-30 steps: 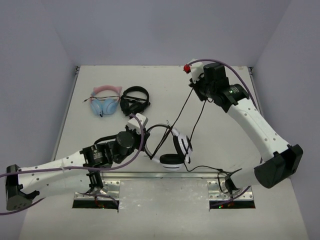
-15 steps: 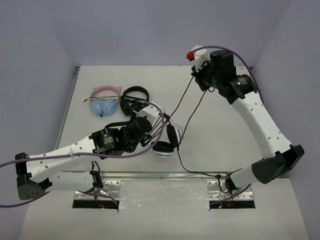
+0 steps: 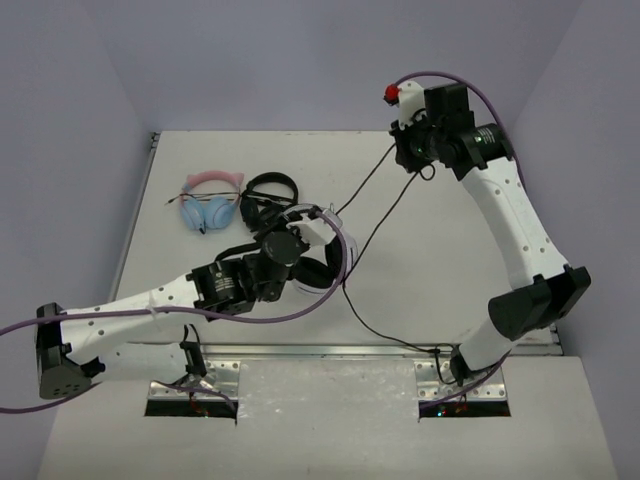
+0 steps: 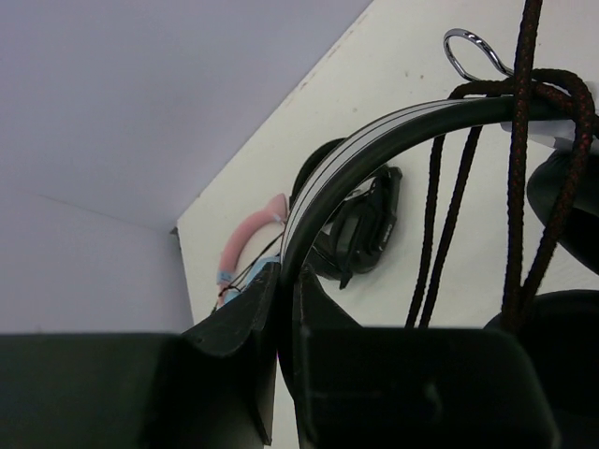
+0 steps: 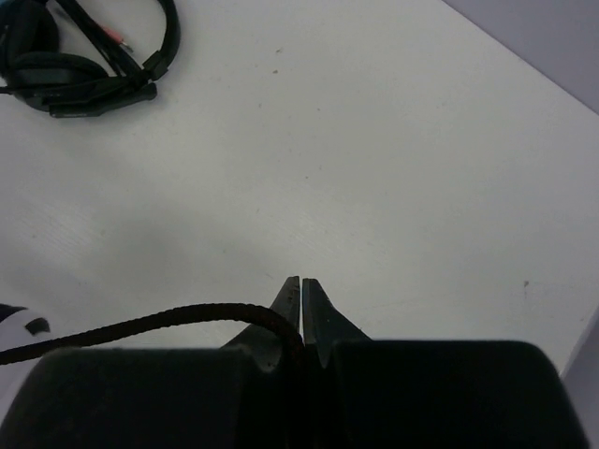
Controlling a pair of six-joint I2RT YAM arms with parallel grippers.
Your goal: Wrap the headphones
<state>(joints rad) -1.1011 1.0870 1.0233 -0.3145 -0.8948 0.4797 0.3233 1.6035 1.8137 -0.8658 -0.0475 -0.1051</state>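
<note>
The white headphones (image 3: 322, 250) with black pads hang in my left gripper (image 3: 300, 238) at the table's middle; the left wrist view shows the jaws shut on the white-and-black headband (image 4: 374, 136). The thin black cable (image 3: 375, 205) is looped over the band (image 4: 524, 89) and runs taut up to my right gripper (image 3: 410, 160), raised at the back right. In the right wrist view my right gripper (image 5: 300, 285) is shut on the braided cable (image 5: 150, 323). A loose stretch of cable (image 3: 385, 335) trails toward the front edge.
The pink-and-blue cat-ear pair (image 3: 210, 200) and the all-black pair (image 3: 268, 200) lie at the back left, just behind the left gripper. Both show in the left wrist view, black pair (image 4: 360, 229). Grey walls surround the table (image 3: 450, 270).
My left gripper has lifted the headphones and carried them left and back. My right gripper has risen and moved back right, drawing the cable tighter.
</note>
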